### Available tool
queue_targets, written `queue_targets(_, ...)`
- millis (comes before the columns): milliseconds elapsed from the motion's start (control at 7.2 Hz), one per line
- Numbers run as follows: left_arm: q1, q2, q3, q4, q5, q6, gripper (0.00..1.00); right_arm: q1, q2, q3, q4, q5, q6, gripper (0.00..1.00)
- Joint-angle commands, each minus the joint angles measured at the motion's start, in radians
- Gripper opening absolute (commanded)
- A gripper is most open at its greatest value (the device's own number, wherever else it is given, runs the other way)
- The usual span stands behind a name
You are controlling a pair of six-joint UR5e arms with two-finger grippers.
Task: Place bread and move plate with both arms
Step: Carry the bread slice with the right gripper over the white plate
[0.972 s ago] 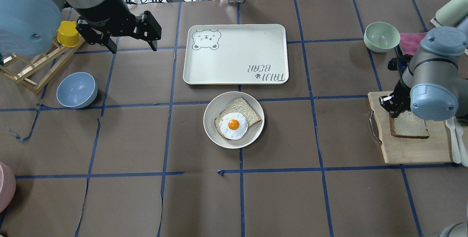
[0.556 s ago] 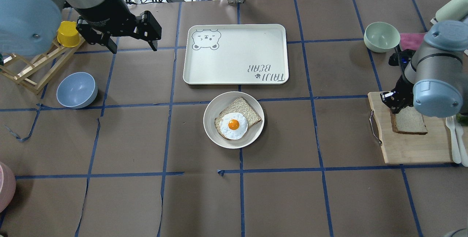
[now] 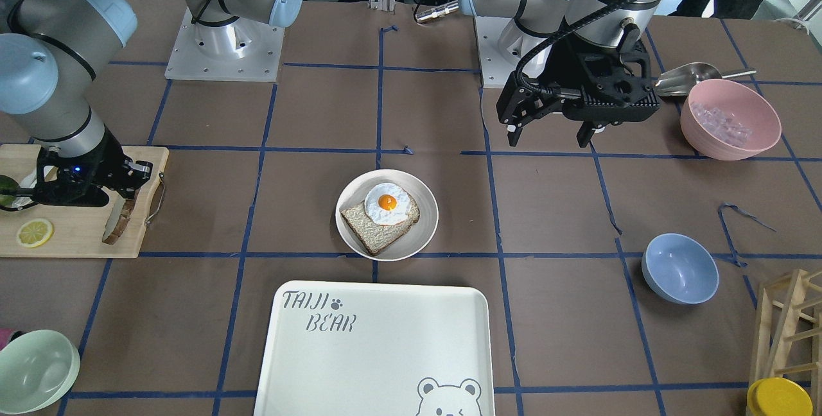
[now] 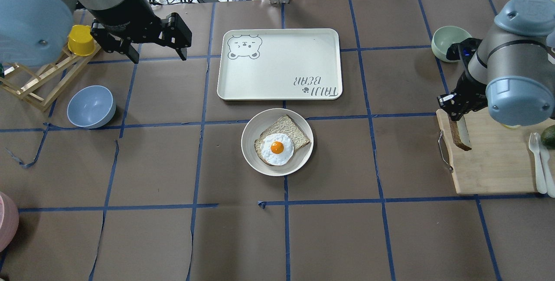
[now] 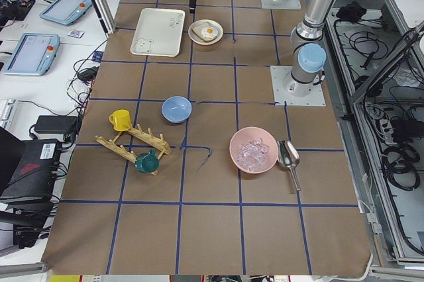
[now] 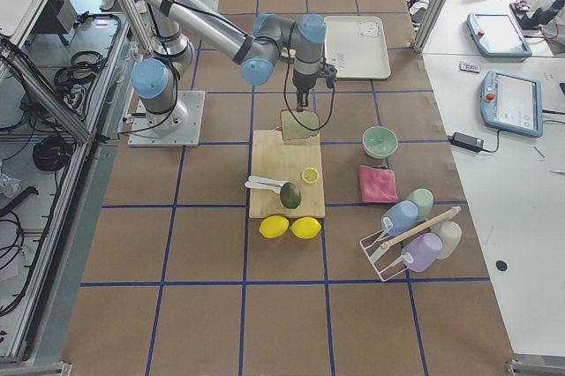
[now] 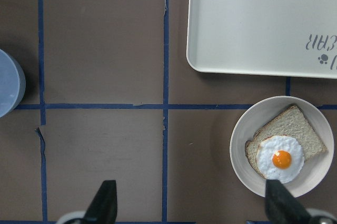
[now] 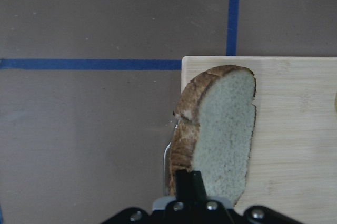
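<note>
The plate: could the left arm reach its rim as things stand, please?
Probably yes: the left arm hangs to one side of the plate, jaws open, with only bare table between them.

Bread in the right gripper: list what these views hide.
Right wrist view: the gripped end of the bread sits behind the fingers and runs off the bottom edge.
Overhead view: the bread hangs nearly edge-on, faces hardly showing.
Front-facing view: the right gripper covers its top.
Exterior left view: too small to find.

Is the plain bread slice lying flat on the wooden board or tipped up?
Tipped up. Fingers of the right gripper pinch the bread by one edge; overhead it shows mostly crust.
</note>
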Motion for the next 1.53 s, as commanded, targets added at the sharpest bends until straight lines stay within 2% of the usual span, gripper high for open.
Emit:
queue_targets(0,0.0,0.0,0.0,0.0,0.0,0.0,1.0,0.117,-0.053,-0.095,0.123,0.003,0.033,0.0)
queue_targets(139,0.0,0.0,0.0,0.0,0.0,0.0,1.0,0.194,-0.038,-0.157,0.147,0.004,0.101,0.0)
queue_targets(278,0.0,0.0,0.0,0.0,0.0,0.0,1.0,0.317,-0.031,-0.198,0.155,-0.002,0.201,0.0)
queue_targets(556,0.0,0.0,0.0,0.0,0.0,0.0,1.0,0.523,0.005,-0.225,0.141,0.001,0.475,0.0)
queue_targets(833,0.0,0.0,0.002,0.0,-0.002,0.0,1.0,0.701,0.134,-0.346,0.119,-0.031,0.711,0.0)
queue_targets(972,0.0,0.0,0.0,0.0,0.0,0.0,1.0,0.745,0.171,-0.388,0.126,-0.039,0.76,0.0)
queue_targets(1111,0.0,0.001,0.0,0.0,-0.002,0.002,1.0,0.771,0.194,-0.388,0.126,-0.036,0.865,0.0)
queue_targets(1389,0.0,0.002,0.0,0.0,0.0,0.002,1.0,0.783,0.213,-0.382,0.12,-0.033,0.86,0.0)
